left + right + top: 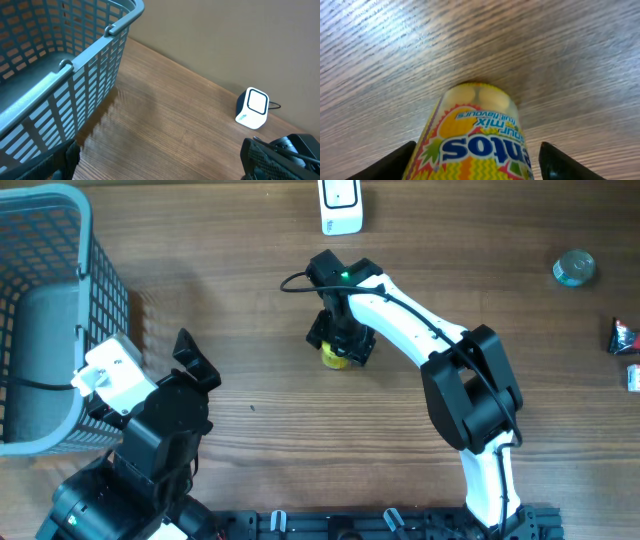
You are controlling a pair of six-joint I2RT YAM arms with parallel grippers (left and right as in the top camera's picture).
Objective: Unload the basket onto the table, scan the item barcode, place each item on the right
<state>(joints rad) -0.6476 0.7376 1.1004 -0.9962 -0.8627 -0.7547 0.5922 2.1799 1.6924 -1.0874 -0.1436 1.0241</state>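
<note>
Overhead view shows the right arm [460,370] stretched to the middle of the wooden table [240,290], and the right pincer [340,340] sits directly over a small yellow candy bottle [334,359]. Only a bit of yellow is visible there under the black fingers.

From the right wrist camera the candy bottle [477,135] fills the middle of the view. It has a yellow label with "mentos" and "fruit mix", upside down from this side, and a clear end with pale candies inside that points toward the table. The two fingers [385,167] of the right pincer [477,145] stand one on each side of the bottle, very near to it. Whether they press on it, I cannot tell. On one side a thin strip of wood seems to show between finger and label.

The scanner [341,208], a small white box with a dark side and a cable, stands at the far edge of the table, well apart from the bottle.

The left pincer [197,360] is released. In its own camera the fingers [280,155] are wide apart at the lower corners, with only wood between them. This pincer is just beside a grey-blue plastic basket [85,240]. At the right side of the table lie a round grey object [574,268] and some small packets [622,337].
</note>
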